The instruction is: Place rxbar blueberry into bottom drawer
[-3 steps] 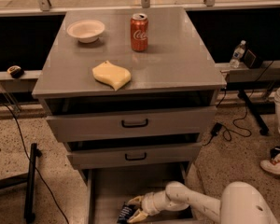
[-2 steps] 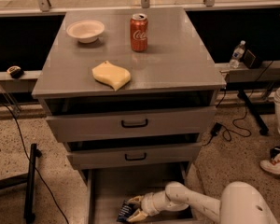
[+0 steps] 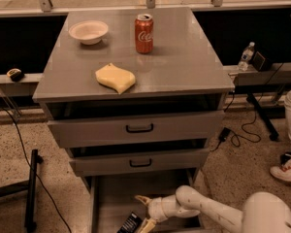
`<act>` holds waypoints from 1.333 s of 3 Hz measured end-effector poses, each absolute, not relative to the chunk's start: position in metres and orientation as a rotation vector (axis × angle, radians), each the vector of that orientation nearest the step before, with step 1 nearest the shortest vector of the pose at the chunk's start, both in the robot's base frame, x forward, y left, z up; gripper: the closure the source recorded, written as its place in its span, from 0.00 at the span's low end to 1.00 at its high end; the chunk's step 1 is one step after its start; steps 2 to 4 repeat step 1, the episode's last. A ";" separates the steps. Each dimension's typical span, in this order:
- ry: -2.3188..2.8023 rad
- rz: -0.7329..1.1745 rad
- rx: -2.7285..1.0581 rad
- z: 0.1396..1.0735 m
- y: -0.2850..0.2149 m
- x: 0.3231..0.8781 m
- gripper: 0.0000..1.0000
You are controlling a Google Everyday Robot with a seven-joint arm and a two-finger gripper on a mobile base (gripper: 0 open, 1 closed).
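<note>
**Q:** Camera view. Where do the bar and the end effector stand?

**A:** The bar [image 3: 130, 223] lies flat on the floor of the bottom drawer [image 3: 114, 198], toward the drawer's front and at the lower edge of the frame. The end effector [image 3: 140, 211] sits low inside the drawer, just right of the bar. Its two fingers are spread wide with nothing between them. The lower fingertip is just beside the bar; whether the two touch cannot be told.

**Q:** What could go wrong from here?

**A:** Three risks, each a judgement.
- **Dragging the bar:** a sideways or forward retreat could catch the wrapper on the lower fingertip and pull the bar over the front lip.
- **Striking the drawer above:** a steep lift could drive the wrist into the middle drawer [image 3: 140, 163], which overhangs it.
- **Uncertain placement:** the frame cuts off the bar's near end, so full containment is unconfirmed.

The can [image 3: 144, 33] and sponge [image 3: 115, 78] on the counter [image 3: 184, 57] are well apart and not at risk.
</note>
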State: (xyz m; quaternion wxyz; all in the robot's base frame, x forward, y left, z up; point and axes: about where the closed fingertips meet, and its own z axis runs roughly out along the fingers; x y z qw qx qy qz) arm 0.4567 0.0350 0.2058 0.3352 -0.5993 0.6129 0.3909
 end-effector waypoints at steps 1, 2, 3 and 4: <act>1.560 1.048 -1.504 0.259 0.016 0.450 0.00; 1.560 1.048 -1.504 0.259 0.016 0.450 0.00; 1.560 1.048 -1.504 0.259 0.016 0.450 0.00; 1.560 1.048 -1.504 0.259 0.016 0.450 0.00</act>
